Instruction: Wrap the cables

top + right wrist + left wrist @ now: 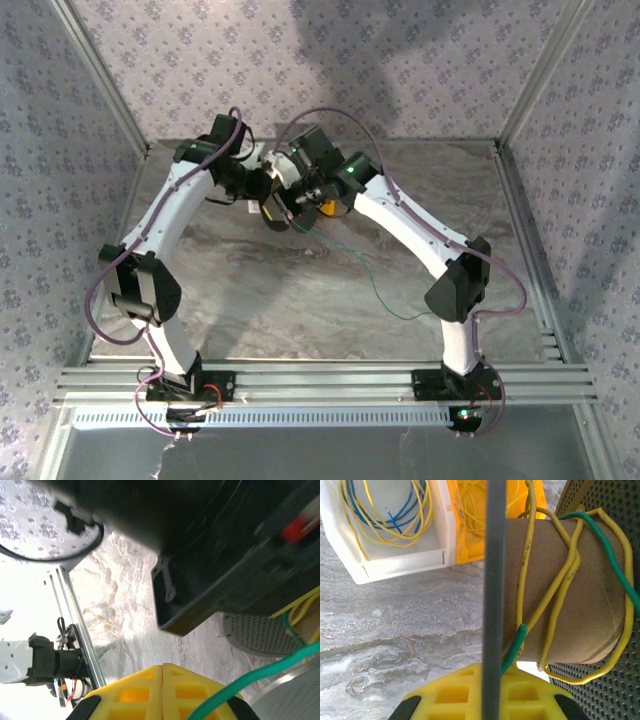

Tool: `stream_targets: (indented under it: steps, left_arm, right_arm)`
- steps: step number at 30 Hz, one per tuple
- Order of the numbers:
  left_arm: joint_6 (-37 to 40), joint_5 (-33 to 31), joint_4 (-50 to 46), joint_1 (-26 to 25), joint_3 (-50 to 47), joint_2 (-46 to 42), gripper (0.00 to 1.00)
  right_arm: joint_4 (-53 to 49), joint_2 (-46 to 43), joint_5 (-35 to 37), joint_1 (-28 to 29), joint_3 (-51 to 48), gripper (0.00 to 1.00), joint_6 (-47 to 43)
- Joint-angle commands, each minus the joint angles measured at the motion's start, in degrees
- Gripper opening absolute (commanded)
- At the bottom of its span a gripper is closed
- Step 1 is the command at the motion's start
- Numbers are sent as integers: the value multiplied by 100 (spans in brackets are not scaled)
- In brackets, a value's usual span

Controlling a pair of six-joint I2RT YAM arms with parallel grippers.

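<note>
The left tool (490,682) is closed narrow on the grey flange (495,580) of a spool. Its cardboard core (592,610) carries the yellow cable (522,570) and the green cable (612,565), near the far edge of the counter (300,300). The right tool (162,672) has its pads pressed together, and the green cable crosses one pad.

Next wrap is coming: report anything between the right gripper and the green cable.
Nothing visible. In the right wrist view the green cable runs directly across the right gripper's yellow fingers, with no other object between them.
</note>
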Motion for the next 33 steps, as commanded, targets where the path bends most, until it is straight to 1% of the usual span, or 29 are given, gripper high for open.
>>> stream_targets:
  steps: [1,4,7,9,12,15,16,19,25,29,30,33]
  left_arm:
    - [-740,-718,1106,159,-20,-329,0]
    - [-887,-1043,1171,177,34,-634,0]
    - [-1076,-1121,1248,262,70,-962,0]
    - [-1239,-1224,1367,332,-4,-1216,0]
    - [-1478,-1117,1702,477,-237,-1600,0]
    - [-1582,-948,1773,644,-397,-1849,0]
    - [-1563,-875,1950,681,-425,-1894,0]
    - [-1590,-829,2090,758,-588,-2076,0]
    - [-1853,-1361,2639,784,-977,-2531,0]
    - [-1968,-1663,2919,784,-1043,-2632,0]
    - [-1983,-1729,2957,784,-1022,-2620,0]
    - [-2000,-1979,2767,776,-795,-2446,0]
  right_arm:
    - [104,-711,-584,408,-303,0,-327]
    - [234,-991,-402,369,-865,0,-397]
    - [313,-1305,-203,245,-1410,0,-451]
    - [439,-1507,-207,93,-1801,0,-429]
    - [715,-1802,-292,-186,-2369,0,-355]
    - [931,-1975,-401,-448,-2748,0,-285]
    - [985,-2011,-435,-514,-2848,0,-284]
    - [1110,-2026,-515,-648,-3016,0,-283]
    - [1274,-1910,-622,-651,-3147,0,-249]
    - [1275,-1797,-683,-558,-3152,0,-229]
    - [1419,-1763,-690,-530,-3131,0,-237]
    - [1379,-1637,-753,-428,-3027,0,-318]
